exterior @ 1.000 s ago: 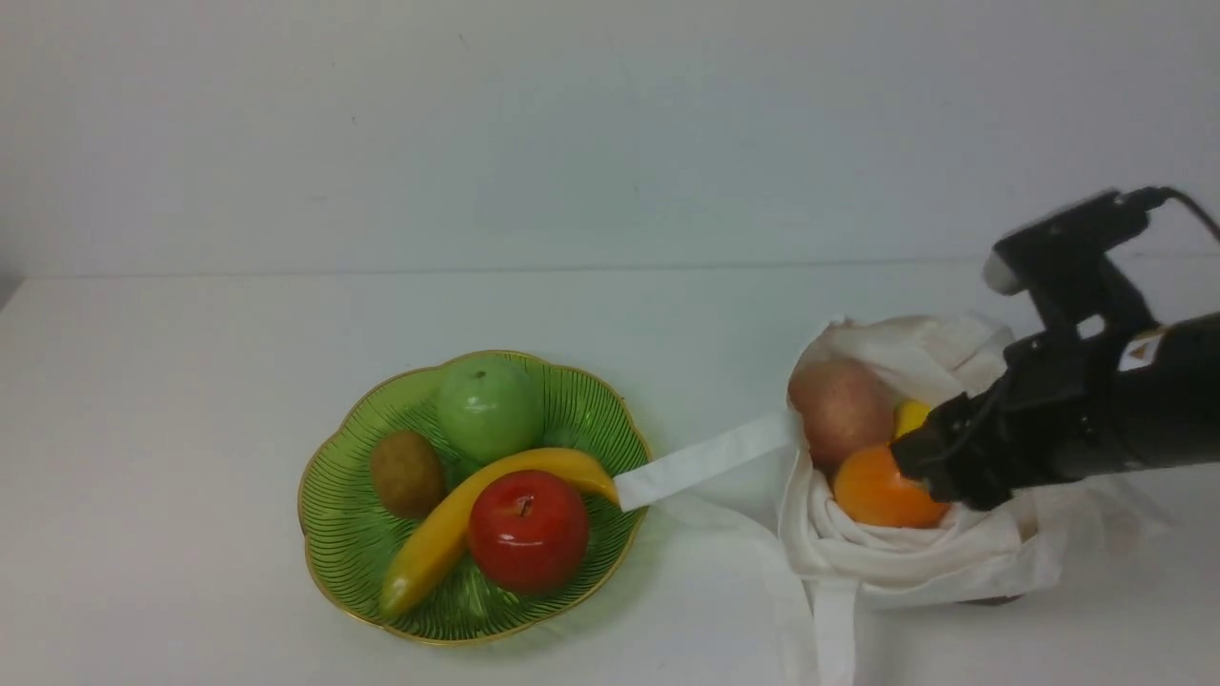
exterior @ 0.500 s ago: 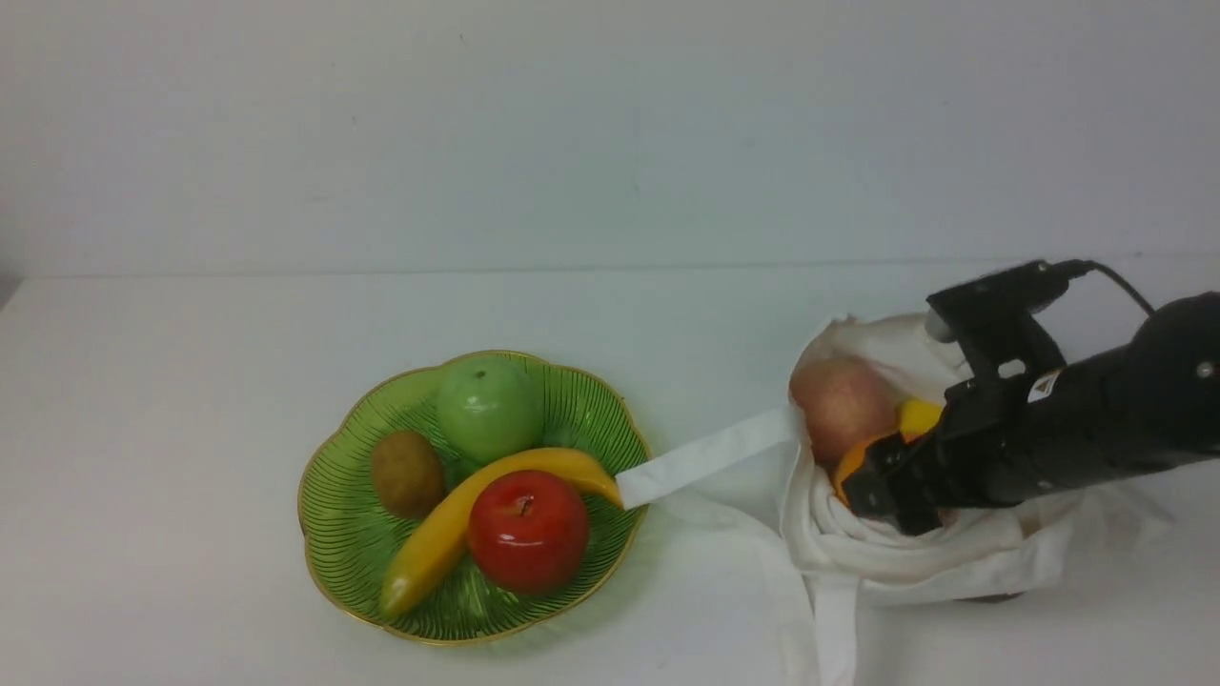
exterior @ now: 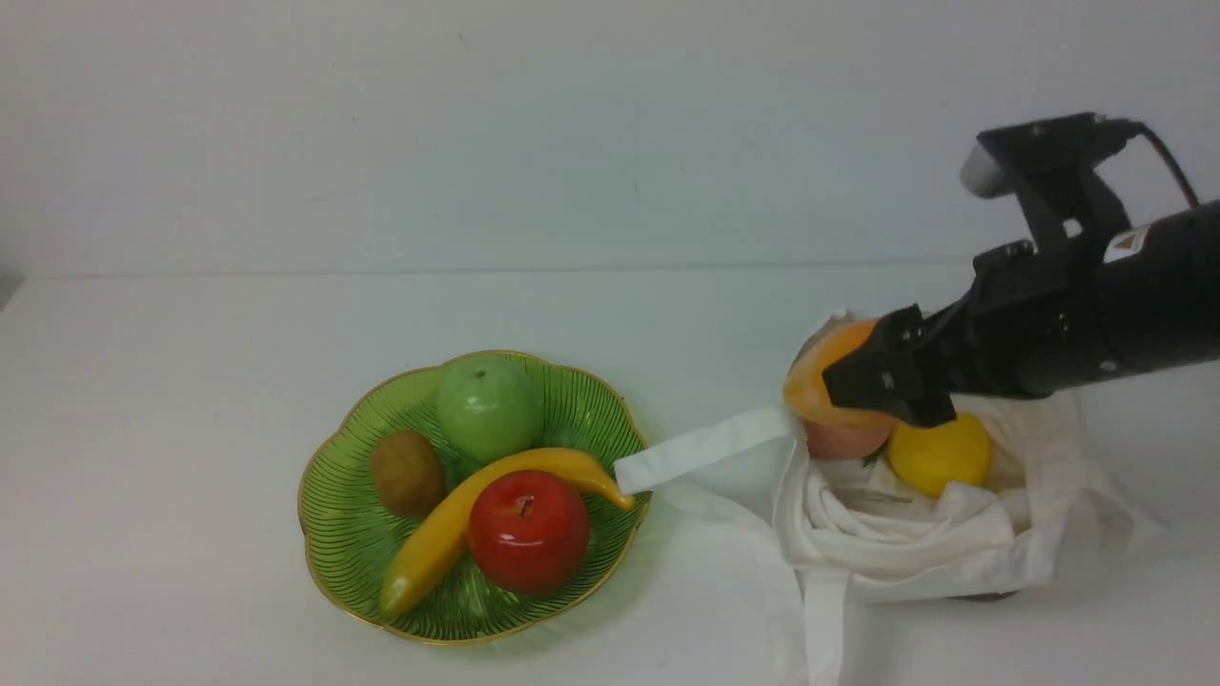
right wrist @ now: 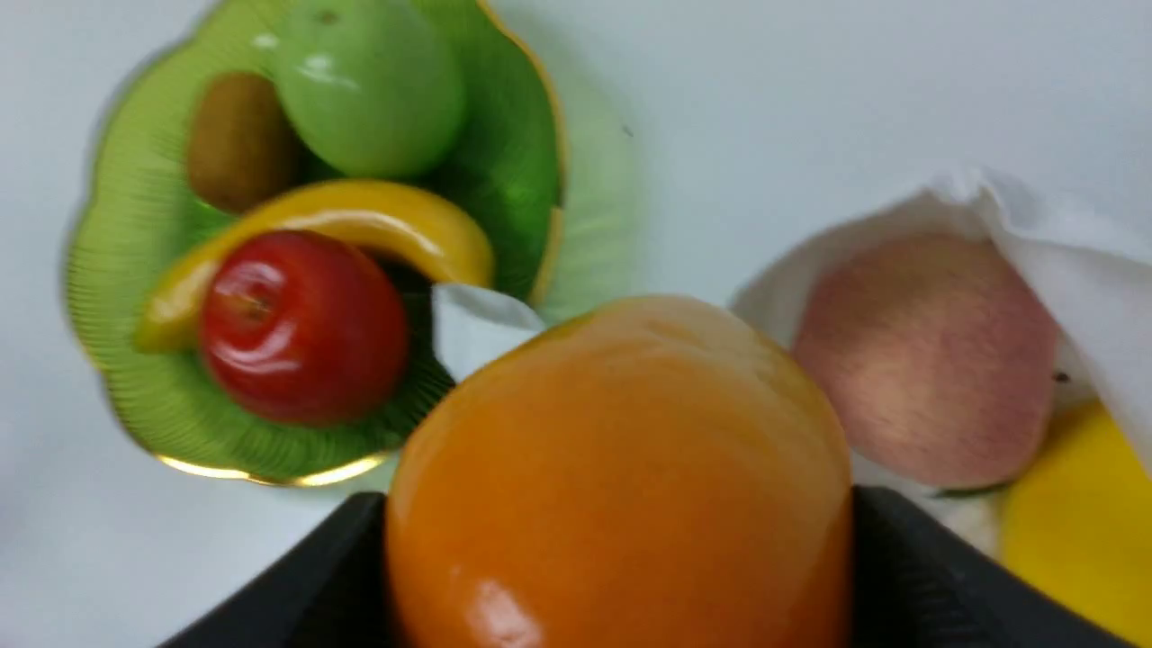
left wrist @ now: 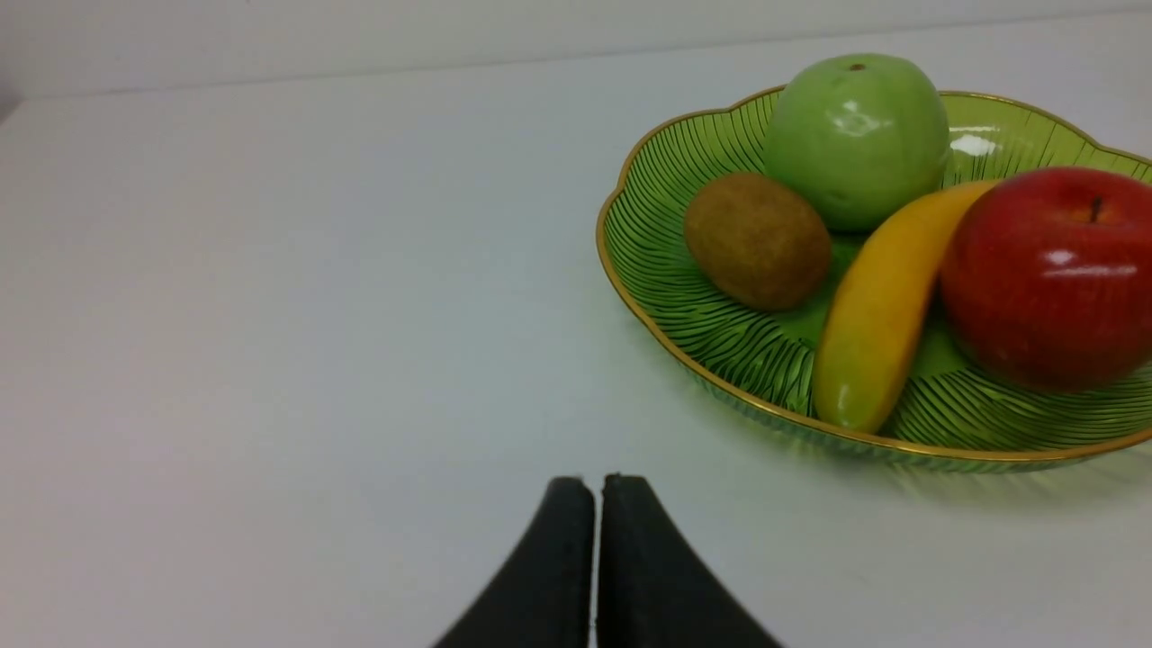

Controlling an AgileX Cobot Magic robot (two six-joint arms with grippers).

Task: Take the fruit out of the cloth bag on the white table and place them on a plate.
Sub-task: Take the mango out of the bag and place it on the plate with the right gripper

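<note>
Above the cloth bag (exterior: 915,572), clear of the folds, mango (exterior: 810,381) clamped btwn the fingers of R hand (right wrist: 621,549), held across its width. Step in hand, by the look of it: transfer to plate (exterior: 324,505), w/ pickup done and placing to come. In the bag: pink-red fruit (right wrist: 927,360), partly hidden behind the mango in front view, and lemon (exterior: 939,455), so prob. two more trips after this. On the plate: green fruit (exterior: 491,405), brown fruit (exterior: 408,474), banana (exterior: 434,557), red apple (exterior: 529,532). Next: carry L across the surface (exterior: 172,476), keep high enough over strap (exterior: 705,448) lying onto the rim, aim for bare space R of green fruit, lower gently, then open. Main risk: bumping apple or rolling off banana. L hand (left wrist: 597,486) near plate, tips together, nothing gripped.
</note>
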